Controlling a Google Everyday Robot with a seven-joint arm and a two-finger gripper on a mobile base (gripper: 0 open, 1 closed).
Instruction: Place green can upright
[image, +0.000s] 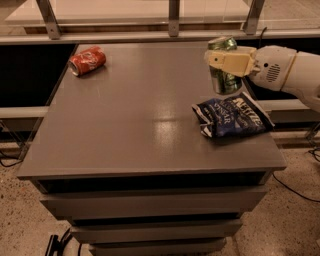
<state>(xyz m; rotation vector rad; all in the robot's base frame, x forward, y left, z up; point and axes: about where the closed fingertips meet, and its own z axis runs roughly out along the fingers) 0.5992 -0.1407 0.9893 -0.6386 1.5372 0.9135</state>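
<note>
The green can (223, 83) is held roughly upright in my gripper (221, 62), with its silver top up, well above the right side of the grey table (130, 115). The gripper is shut on the can: a beige finger (229, 60) crosses the can's middle, and the white arm reaches in from the right. The can's bottom hangs well clear of the table, right behind the chip bag. It does not touch the surface.
A blue chip bag (232, 116) lies on the table just in front of the can. A red soda can (87, 60) lies on its side at the far left corner. A metal rail with posts (173, 17) runs behind the table.
</note>
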